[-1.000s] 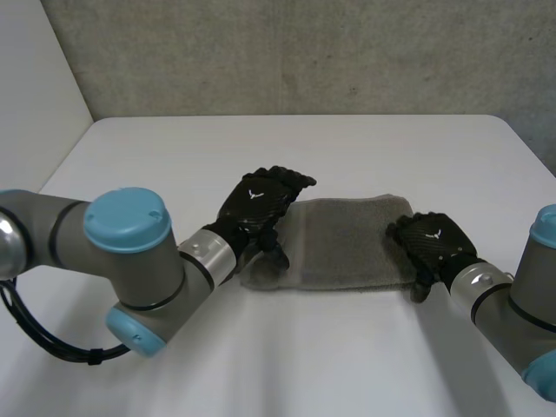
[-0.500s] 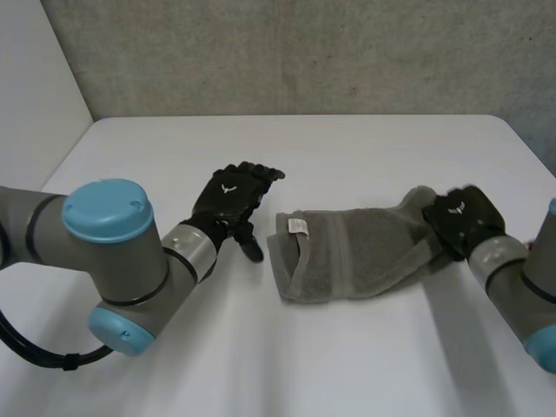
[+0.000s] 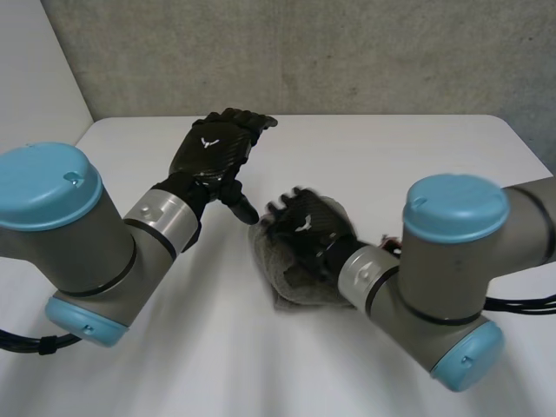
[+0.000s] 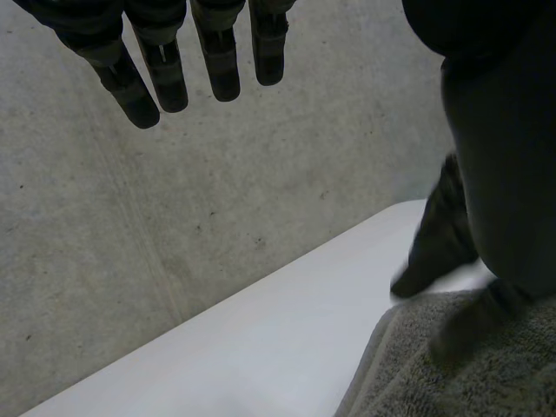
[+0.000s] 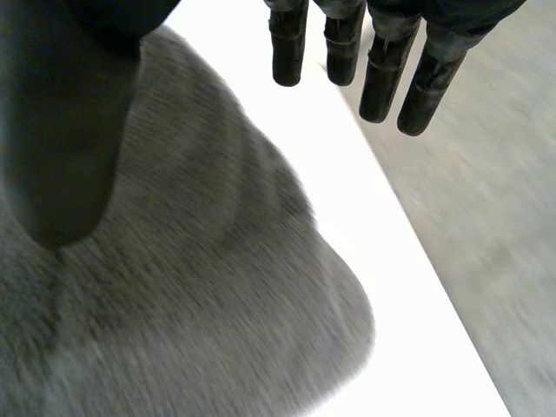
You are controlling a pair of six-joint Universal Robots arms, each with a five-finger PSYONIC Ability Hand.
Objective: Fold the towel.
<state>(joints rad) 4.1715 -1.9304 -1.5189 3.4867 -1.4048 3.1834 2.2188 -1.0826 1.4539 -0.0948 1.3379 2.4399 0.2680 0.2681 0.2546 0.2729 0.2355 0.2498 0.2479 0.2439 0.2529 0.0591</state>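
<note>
The right robot hand (image 3: 308, 228), fingers straight, presses the folded grey towel (image 3: 278, 269) under its palm; the left robot hand (image 3: 217, 149) hovers open. If we drag the cloth when lifting, the fold may open.

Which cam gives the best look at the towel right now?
Head view: the towel shows as one bunched heap on the table, though the right hand lies over its middle. Right wrist view gives a close patch with one rounded edge; left wrist view catches a corner.

Left hand (image 4: 217, 61) fingers straight; grey towel (image 4: 452, 382) lies on table (image 4: 261, 347).
</note>
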